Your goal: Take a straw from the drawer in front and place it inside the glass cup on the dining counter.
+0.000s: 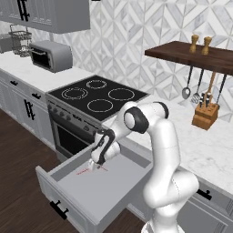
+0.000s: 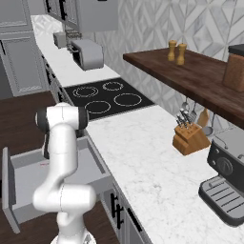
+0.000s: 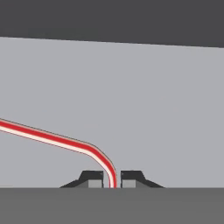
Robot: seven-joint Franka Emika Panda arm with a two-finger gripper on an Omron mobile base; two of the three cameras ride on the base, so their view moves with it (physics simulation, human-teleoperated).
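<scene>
The gripper [image 3: 112,179] is reaching down into the open drawer [image 1: 73,199] beside the stove [image 1: 98,94], its fingers [image 3: 94,178] pinching the bent end of the straw [image 3: 52,138], which is lying on the drawer floor, running left.

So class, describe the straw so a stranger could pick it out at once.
Find the black stove; beside it a light-grey drawer stands pulled open. On its floor, at the robot's hand, lies the straw: thin, red with a pale stripe, bent near one end.
</scene>
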